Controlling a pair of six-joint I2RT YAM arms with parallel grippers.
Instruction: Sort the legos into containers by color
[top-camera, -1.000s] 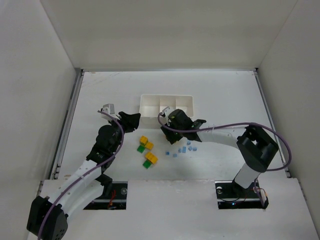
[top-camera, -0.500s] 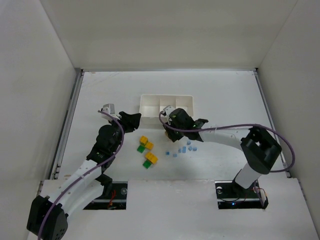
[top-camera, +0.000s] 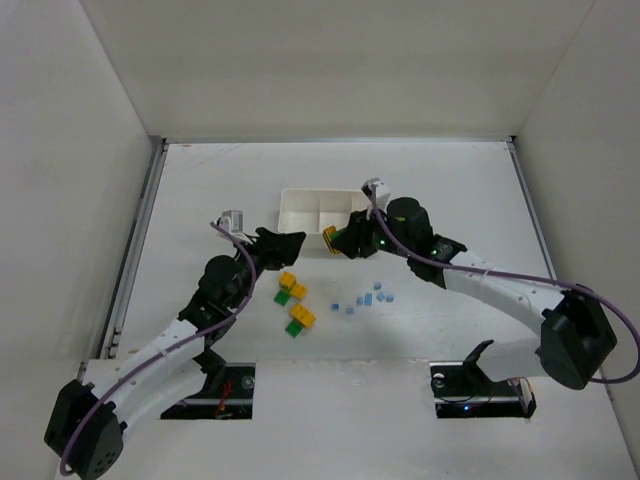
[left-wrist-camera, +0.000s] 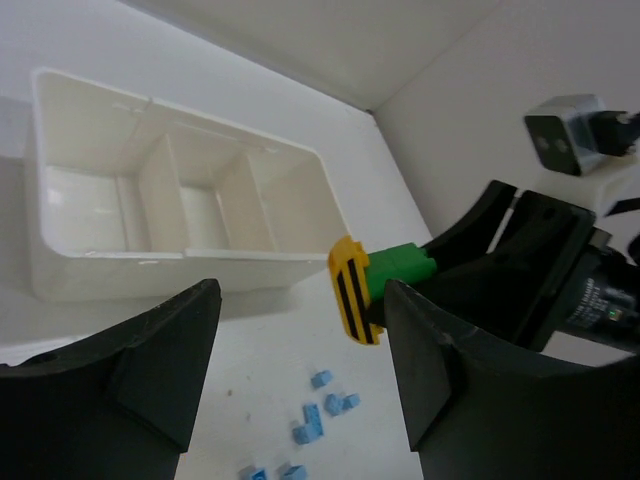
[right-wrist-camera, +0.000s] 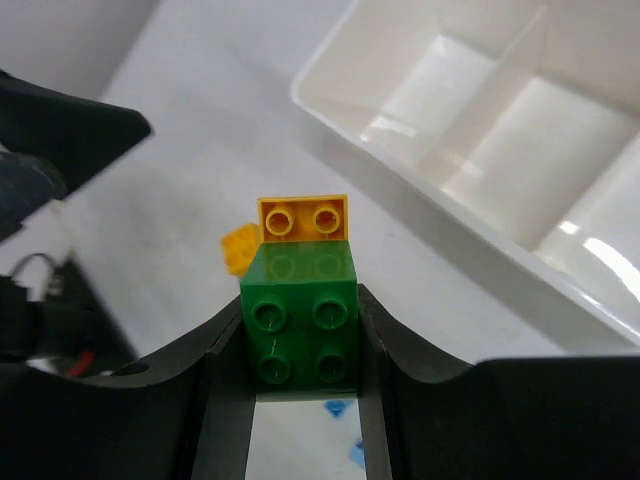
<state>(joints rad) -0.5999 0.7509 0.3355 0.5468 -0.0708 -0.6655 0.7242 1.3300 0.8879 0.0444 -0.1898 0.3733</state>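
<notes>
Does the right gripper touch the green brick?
Touching. In the right wrist view, the right gripper has its jaws pressed against both sides of the green brick, with no gap.

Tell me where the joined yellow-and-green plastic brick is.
The yellow-and-green brick is gripped in the right claw, centre of the top view, close beside the white plastic tray, facing the left claw.

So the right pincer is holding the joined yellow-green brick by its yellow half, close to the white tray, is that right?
Not quite: the right pincer grips the joined brick by its green half, and the yellow half sticks out free beyond the fingertips. The right wrist view shows this. The rest holds: it is held close to the white tray.
</notes>
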